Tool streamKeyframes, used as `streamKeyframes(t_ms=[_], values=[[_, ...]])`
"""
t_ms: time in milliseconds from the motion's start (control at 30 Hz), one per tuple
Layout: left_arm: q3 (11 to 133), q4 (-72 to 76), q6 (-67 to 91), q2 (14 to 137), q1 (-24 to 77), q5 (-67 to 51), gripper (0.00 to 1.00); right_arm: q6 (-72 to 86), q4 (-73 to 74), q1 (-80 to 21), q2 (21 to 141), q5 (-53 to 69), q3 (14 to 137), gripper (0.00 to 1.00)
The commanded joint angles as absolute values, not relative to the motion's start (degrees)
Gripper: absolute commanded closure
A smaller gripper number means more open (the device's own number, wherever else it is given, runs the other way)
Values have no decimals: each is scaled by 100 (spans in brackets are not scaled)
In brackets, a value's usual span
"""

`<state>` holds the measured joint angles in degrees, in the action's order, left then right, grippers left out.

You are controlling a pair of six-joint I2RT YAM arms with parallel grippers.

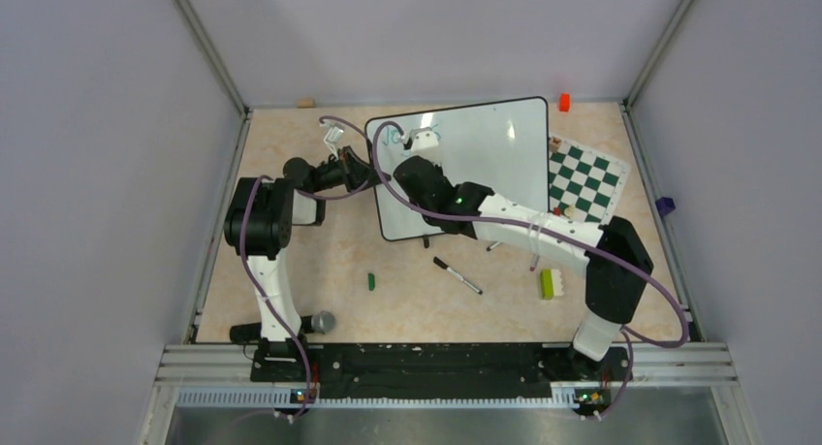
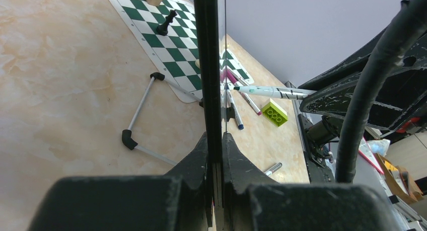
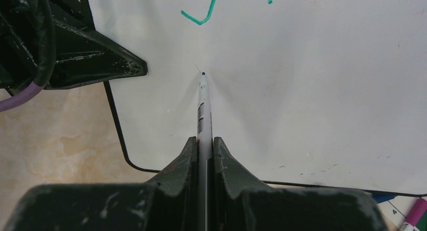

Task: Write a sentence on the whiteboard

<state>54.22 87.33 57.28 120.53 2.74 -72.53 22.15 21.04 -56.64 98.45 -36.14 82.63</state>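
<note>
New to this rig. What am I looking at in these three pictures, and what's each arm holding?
Two robot arms are bolted at the near edge of a table. The overhead picture looks down on both; the other two come from cameras on each wrist. The left gripper is clamped on the whiteboard by its edge. The right gripper pinches a marker, tip at the board below a few teal strokes. Also lying there: a chess mat, a black pen, a green brick.
</note>
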Motion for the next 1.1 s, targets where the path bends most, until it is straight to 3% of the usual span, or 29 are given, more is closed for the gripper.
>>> streamKeyframes(t_ms=[0, 500, 1067], values=[[5379, 9270, 5063, 12256, 493, -8248, 100, 2241, 2036, -5755, 9943, -3807, 8592, 100], [5370, 9271, 5058, 12261, 495, -8240, 100, 2183, 2038, -5749, 10260, -3934, 8745, 100], [5361, 9272, 5054, 12252, 501, -8253, 100, 1991, 2636, -5694, 10547, -3128, 9147, 100]])
